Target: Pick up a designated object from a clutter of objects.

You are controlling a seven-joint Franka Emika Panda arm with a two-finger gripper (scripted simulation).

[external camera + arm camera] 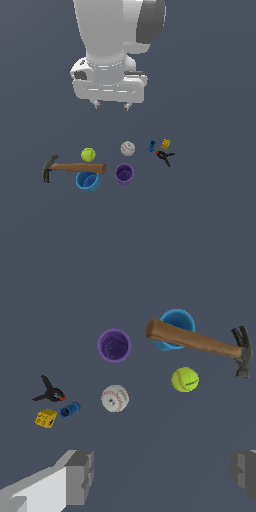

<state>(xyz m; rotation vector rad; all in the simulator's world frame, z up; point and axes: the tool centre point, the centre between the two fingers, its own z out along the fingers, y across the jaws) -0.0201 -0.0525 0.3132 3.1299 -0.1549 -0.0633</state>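
Hammer (75, 167) is what I am after, and it is lying propped on the blue cup's rim at the exterior view's left end of the clutter, its brown wooden handle running across and its dark head out at the far left. The handle's free end is crossing over the rim of the blue cup (88, 181), with the tennis ball (88, 154) just beside the handle on the other side. I am hovering my end effector (111, 105) well above the pile, fingers spread wide and holding nothing; in the wrist view both finger pads are showing at the frame's lower corners with open space between them.

I am judging the hammer to be rigid and top-heavy, with most of its weight in the metal head, so a hold out at the handle's free end would likely let it swing down. The wood looks smooth and rounded, so it may twist in a light pinch. I am thinking the best place to take hold is on the handle towards the head, across its narrow width, on the stretch clear of both the cup and the ball.

The purple cup (124, 174), baseball (127, 148), small blue block (152, 146), yellow block (165, 144) and black-and-red clamp (165, 157) are sitting further to the exterior view's right, well apart from the hammer.
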